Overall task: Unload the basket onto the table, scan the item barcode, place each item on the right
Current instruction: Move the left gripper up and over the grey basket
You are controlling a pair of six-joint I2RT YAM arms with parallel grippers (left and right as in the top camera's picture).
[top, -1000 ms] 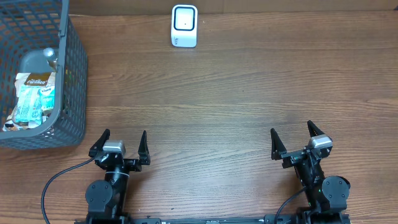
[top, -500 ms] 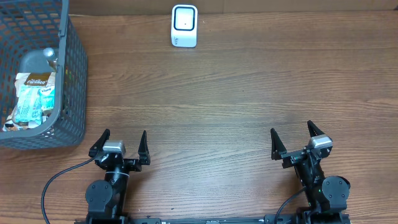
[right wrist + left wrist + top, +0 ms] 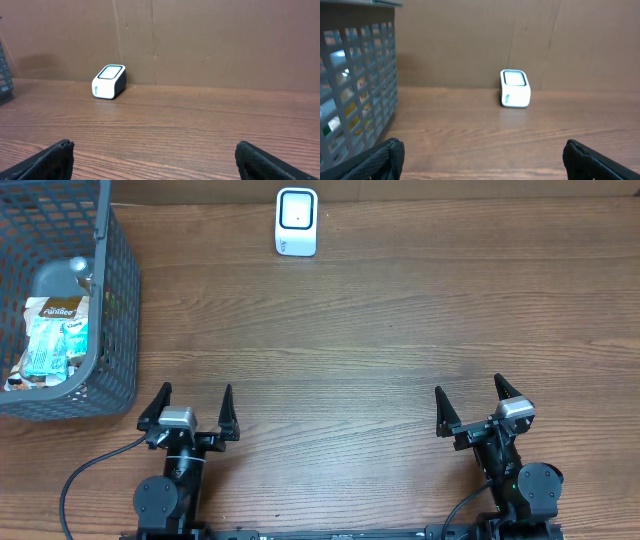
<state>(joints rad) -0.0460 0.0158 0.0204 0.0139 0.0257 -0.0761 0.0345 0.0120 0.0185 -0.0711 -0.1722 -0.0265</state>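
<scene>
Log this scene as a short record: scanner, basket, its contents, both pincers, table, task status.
scanner: small white box-shaped barcode scanner with a dark window, at the far edge, near centre
basket: grey plastic mesh basket, far left
contents: packaged items lying inside the basket
left pincer: open, empty, at the near edge
right pincer: open, empty, at the near edge
table: brown wooden table
status: no item picked up yet, nothing in front of the scanner
</scene>
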